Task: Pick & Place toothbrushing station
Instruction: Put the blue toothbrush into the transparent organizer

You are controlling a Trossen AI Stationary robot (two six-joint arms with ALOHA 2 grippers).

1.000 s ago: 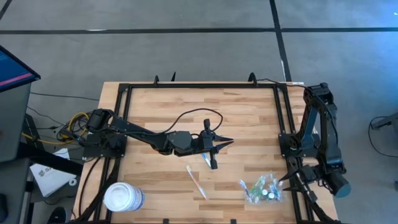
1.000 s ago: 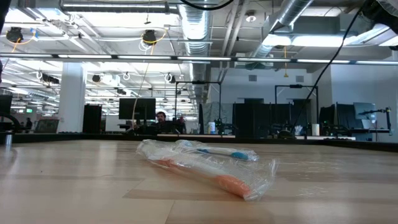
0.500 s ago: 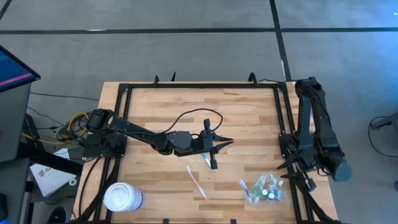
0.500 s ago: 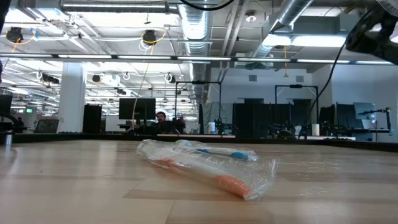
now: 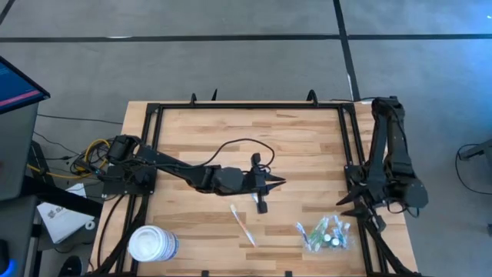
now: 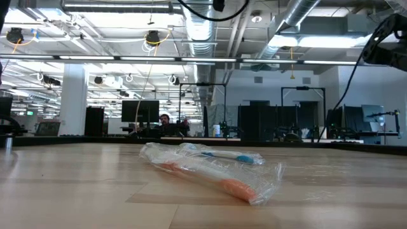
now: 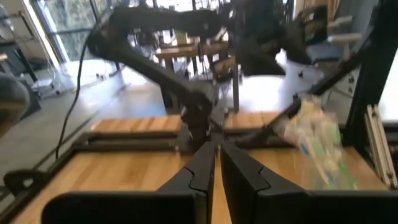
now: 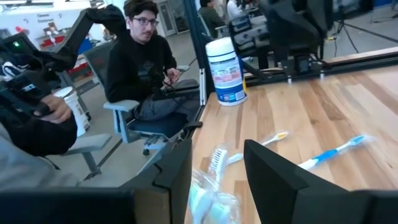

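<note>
Toothbrushing station (image 5: 325,233): clear holder, not yet picked up, resting near the table's (image 5: 307,146) front right corner with toothbrushes and small tubes inside. Right gripper (image 5: 360,211): fingers spread, empty, just beside it. Left gripper (image 5: 265,187): mid-table, fingers nearly touching, holding nothing; loose toothbrush (image 5: 243,225) and white tub (image 5: 152,244) lie apart.

Open-plan robotics lab or industrial workspace.
Exposed ducts (image 6: 202,28) and pipes are running under the ceiling, monitors (image 6: 140,111) are lining benches behind the wood counter (image 5: 300,146), further black arm rigs (image 7: 155,37) are standing around, and a person (image 8: 149,68) is sitting on an office chair nearby.
</note>
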